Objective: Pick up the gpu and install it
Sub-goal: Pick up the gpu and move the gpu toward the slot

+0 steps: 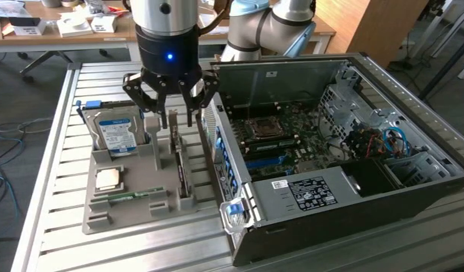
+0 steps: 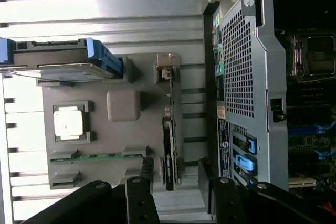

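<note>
The gpu (image 1: 181, 167) is a thin dark card standing on its edge in a slot of the grey tray (image 1: 141, 211), beside the open computer case (image 1: 345, 187). My gripper (image 1: 177, 120) hangs above the card's middle with its jaws open and nothing between them. In the wrist view the gpu (image 2: 169, 153) runs lengthwise between my two black fingers (image 2: 146, 174), and the gripper (image 2: 176, 179) straddles its line. The motherboard (image 1: 289, 139) lies exposed inside the case.
The tray also holds a silver hard drive with a blue label (image 1: 114, 133), a square processor (image 1: 109, 179) and a green memory stick (image 1: 134, 196). The case's perforated rear panel (image 2: 241, 66) stands close to the card. Everything rests on a slatted metal table (image 1: 58, 170).
</note>
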